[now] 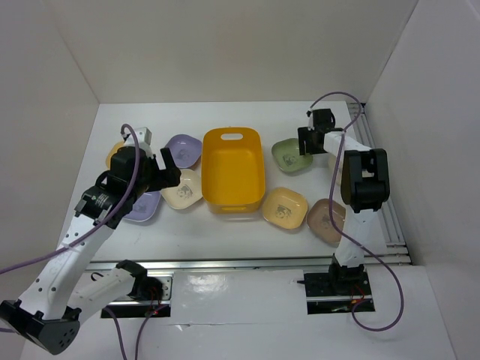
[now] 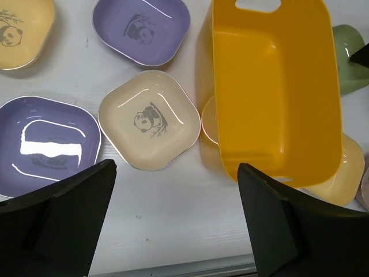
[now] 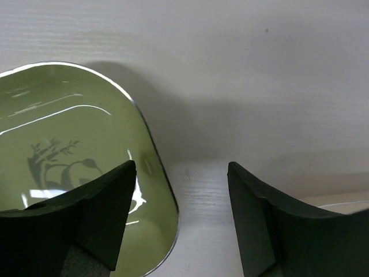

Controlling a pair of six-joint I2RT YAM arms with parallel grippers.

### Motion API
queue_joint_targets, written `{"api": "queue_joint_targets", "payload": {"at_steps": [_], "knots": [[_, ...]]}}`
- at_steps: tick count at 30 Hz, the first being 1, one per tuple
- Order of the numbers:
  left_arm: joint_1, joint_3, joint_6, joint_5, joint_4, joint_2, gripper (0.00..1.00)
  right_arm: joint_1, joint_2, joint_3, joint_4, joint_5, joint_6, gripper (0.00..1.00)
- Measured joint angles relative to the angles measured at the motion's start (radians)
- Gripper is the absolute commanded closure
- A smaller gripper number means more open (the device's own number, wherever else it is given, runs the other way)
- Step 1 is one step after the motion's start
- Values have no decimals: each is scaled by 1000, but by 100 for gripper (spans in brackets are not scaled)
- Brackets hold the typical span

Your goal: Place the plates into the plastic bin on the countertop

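Top view: the plastic bin sits in the middle of the desk, its handle slot on the far rim; eight plates lie flat around it, none inside. To its left are the far lavender plate, the cream plate just beside the bin's wall, and the near lavender plate and left yellow plate, both partly hidden by the left arm. To its right are the green plate, the right yellow plate, the brown plate and another cream plate, partly hidden by the right arm. That makes two lavender, two yellow, two cream, one each of green and brown, and one bin.

Left wrist view: the left jaws stand wide apart with nothing between them, above bare desk near the cream plate; the bin's floor is bare. A pale curved edge shows at the foot of the bin's left wall; I cannot tell whether it is another plate.

Right wrist view: the right jaws are apart and straddle the green plate's rim, one finger over the bowl, the other over the desk outside; I cannot tell whether either pad touches it. The surface throws sharp reflections, so I judge the plates hard, stiff, slick and probably light. The thin raised rim looks like the only hold, so a pinch across a straighter side seems safer than one on a rounded corner; a shallow glossy dish could tilt or slide out.
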Motion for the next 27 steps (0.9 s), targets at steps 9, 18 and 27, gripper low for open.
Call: {"api": "queue_joint_targets", "payload": {"at_steps": [9, 18, 27], "knots": [[-4, 0, 0, 0, 5, -1, 0, -22, 51, 57, 18, -78, 26, 100], [-8, 0, 0, -11, 5, 0, 0, -14, 32, 105, 19, 143, 156, 100], [-9, 0, -5, -55, -5, 40, 0, 189, -243, 204, -61, 374, 210, 100]]}}
